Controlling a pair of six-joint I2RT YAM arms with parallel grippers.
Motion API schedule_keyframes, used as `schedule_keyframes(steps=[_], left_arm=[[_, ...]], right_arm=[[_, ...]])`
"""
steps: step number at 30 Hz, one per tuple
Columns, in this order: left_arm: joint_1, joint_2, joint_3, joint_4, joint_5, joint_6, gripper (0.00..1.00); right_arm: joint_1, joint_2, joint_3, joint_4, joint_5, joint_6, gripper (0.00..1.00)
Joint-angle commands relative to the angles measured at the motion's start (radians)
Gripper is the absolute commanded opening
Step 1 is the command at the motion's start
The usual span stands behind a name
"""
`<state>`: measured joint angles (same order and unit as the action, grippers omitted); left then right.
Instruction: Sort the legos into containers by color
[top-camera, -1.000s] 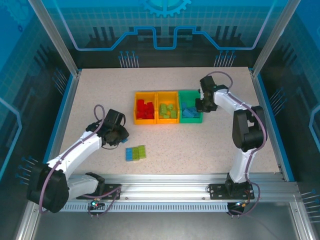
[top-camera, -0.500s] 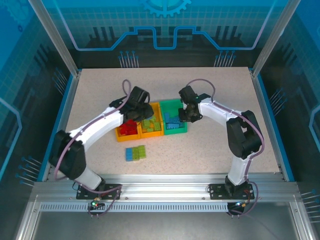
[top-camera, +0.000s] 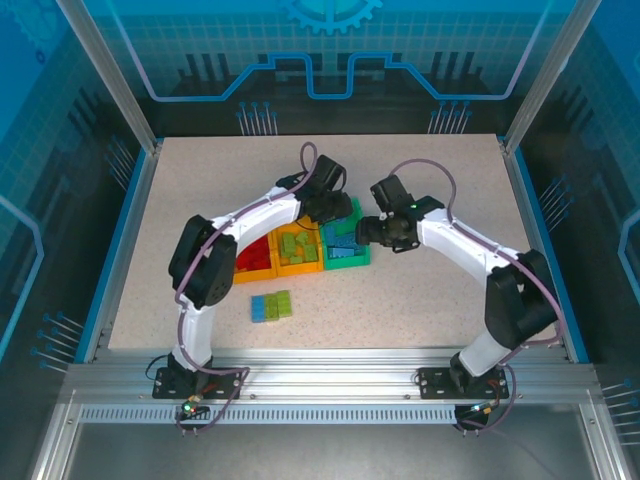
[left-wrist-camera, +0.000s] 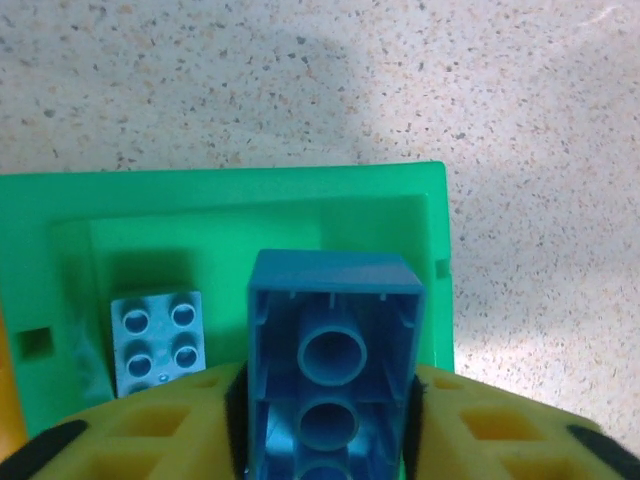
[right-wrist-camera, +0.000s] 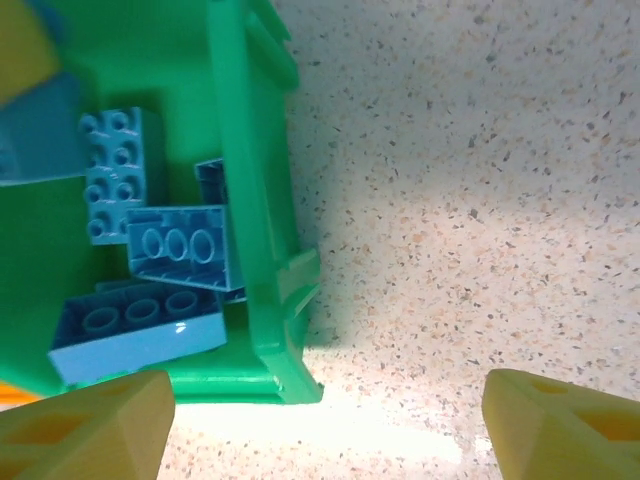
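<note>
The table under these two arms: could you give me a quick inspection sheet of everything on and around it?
Surface: speckled beige table, no spills seen.
Job's things: three joined bins lying askew. One orange bin has red bricks, the other light green bricks, and the green bin has blue bricks. Loose bricks, blue and green, lie nearer the arms.
Clutter: nothing seen.
Grippers: left gripper holds a blue brick above the green bin. Right gripper is open and empty beside that bin's corner.
Cables: purple cables loop along both arms.
Surroundings: aluminium frame, blue see-through panels.
</note>
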<state>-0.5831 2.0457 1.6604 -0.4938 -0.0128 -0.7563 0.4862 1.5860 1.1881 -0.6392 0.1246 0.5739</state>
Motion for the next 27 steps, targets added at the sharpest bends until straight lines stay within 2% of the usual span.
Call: schedule_keyframes(steps=[1, 3, 8, 14, 17, 23, 27], left_arm=[[-0.011, 0.008, 0.042, -0.043, 0.022, 0.017, 0.52], [-0.011, 0.0, 0.039, -0.053, 0.018, 0.013, 0.62], [-0.013, -0.099, -0.021, -0.041, -0.014, 0.008, 0.98], [-0.005, -0.312, -0.157, -0.047, -0.096, 0.027, 0.99], [0.039, -0.418, -0.283, -0.049, -0.084, 0.007, 0.99], [0.201, -0.672, -0.62, -0.02, -0.03, -0.056, 0.99], [0.29, -0.833, -0.783, -0.043, -0.027, -0.064, 0.99]], right_arm=[[0.021, -0.052, -0.053, -0.026, 0.006, -0.049, 0.84], [0.047, -0.093, -0.097, 0.023, -0.013, -0.092, 0.85], [0.194, -0.214, -0.234, 0.204, -0.036, -0.317, 0.89], [0.368, -0.275, -0.342, 0.355, -0.122, -0.523, 0.91], [0.429, -0.24, -0.33, 0.379, -0.172, -0.58, 0.93], [0.566, -0.04, -0.181, 0.304, -0.195, -0.747, 0.95], [0.592, 0.092, -0.088, 0.269, -0.225, -0.804, 0.95]])
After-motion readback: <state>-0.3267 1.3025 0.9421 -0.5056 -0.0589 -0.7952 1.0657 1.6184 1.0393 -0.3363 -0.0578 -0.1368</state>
